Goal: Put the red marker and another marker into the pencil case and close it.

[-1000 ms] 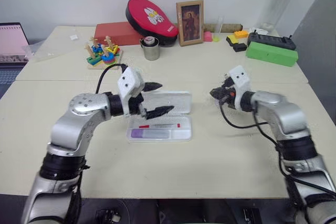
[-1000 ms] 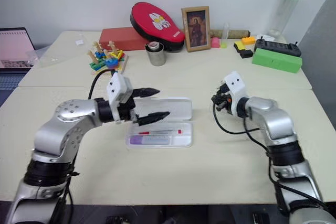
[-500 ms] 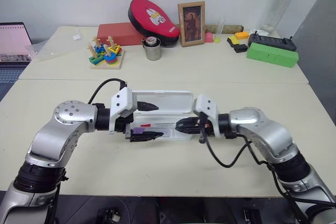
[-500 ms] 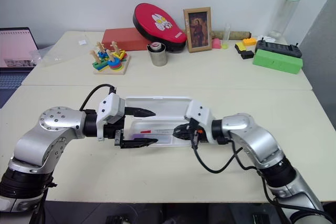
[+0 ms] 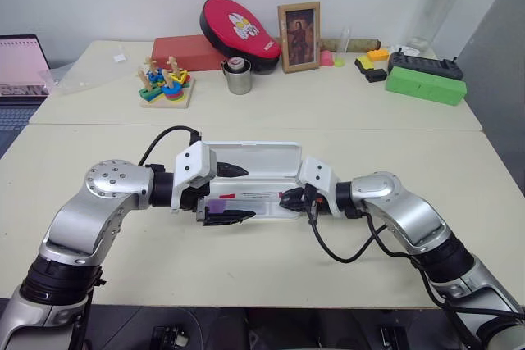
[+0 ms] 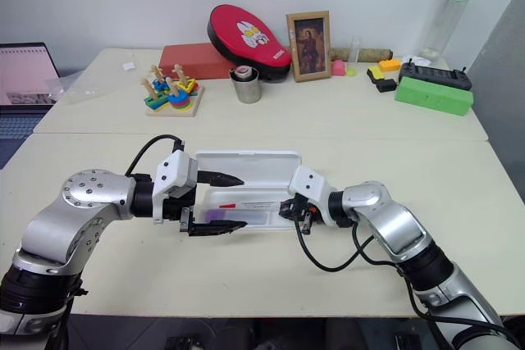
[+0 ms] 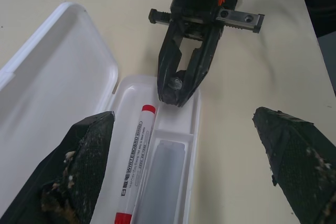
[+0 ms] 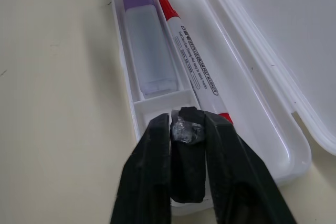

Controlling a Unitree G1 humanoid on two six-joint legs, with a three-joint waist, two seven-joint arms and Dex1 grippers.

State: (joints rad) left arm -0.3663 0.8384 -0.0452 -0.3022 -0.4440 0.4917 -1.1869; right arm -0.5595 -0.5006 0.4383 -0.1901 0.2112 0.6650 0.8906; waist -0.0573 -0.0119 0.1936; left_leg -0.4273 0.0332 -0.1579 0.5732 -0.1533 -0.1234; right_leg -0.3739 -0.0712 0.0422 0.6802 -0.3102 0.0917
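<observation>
The pencil case (image 5: 267,159) lies open at the table's middle, its lid folded back flat. In its tray the red marker (image 7: 135,161) lies beside the purple marker (image 8: 147,45), the red one nearer the lid. My left gripper (image 5: 238,194) is open and straddles the case's left end, one finger over the lid, the other at the tray's near side. My right gripper (image 5: 289,197) points left at the case's right end. Its fingers are together, tips over the tray's small end compartment, holding neither marker.
Along the back of the table stand a wooden stacking toy (image 5: 164,84), a metal cup (image 5: 236,75), a red pouch (image 5: 238,29) on a red box, a picture frame (image 5: 298,36) and a green box (image 5: 425,84). A laptop (image 5: 20,67) is at the far left.
Both arms moved to the case's two ends. The right gripper swung far left to the tray's right end and kept creeping in; the left has moved less.
</observation>
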